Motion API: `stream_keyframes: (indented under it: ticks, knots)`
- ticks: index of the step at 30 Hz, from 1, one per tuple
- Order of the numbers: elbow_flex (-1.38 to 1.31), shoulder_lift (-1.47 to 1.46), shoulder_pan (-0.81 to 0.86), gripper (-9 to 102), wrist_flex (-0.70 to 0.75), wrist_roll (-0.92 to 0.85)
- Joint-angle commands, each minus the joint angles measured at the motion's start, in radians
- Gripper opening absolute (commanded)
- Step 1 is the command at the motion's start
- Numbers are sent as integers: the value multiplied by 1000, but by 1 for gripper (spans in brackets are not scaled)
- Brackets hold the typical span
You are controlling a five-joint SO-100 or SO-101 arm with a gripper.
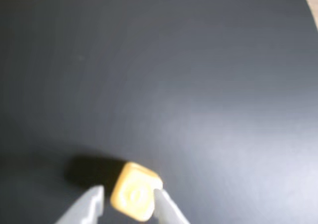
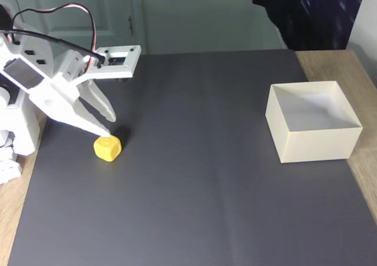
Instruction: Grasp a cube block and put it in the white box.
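Fixed view, far left of frame: white arm base and body, red and black cables looping over the top. Arm reaches down and to the right toward the mat.

Gripper (image 2: 108, 126), left of centre, upper half of frame. Fingers part open, tips angled down. Lower finger tip sits at the top edge of the cube block (image 2: 108, 148); upper finger ends just above and right of it. Nothing clamped yet, by the look of it.

Cube block: yellow, resting on the dark grey mat (image 2: 194, 177), left-centre of frame, its shadow thrown up and right.

Wrist view, bottom edge, left of centre: the gripper (image 1: 128, 198) hangs over the cube block (image 1: 133, 194), one pale finger tip on either side. Right tip appears to touch the cube's edge; left tip shows a narrow gap. Cube sits turned, a face toward the camera. Picture is soft, so contact is uncertain. Reading: fingers part open, still above the block, yet to open wider and lower. Opening wider makes sense: a face on each side for the pinch.

Centre of fixed view: bare mat, one faint crease running top to bottom.

Right of fixed view: white box (image 2: 315, 143), open top, upright, on the mat's right edge beside the wooden tabletop (image 2: 362, 177). Well apart from the cube, so a long carry is needed once the cube is lifted.
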Motion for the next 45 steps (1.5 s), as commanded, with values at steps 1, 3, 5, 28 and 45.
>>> stream_keyframes:
  ticks: [1, 3, 5, 28, 45]
  knots:
    - [15, 51, -5, 15, 44, -8]
    - [31, 83, -6, 17, 60, -20]
    - [32, 101, -8, 17, 81, -29]
    - [-163, -345, 181, 38, 3, -143]
    - [-167, -525, 117, 21, -100, -242]
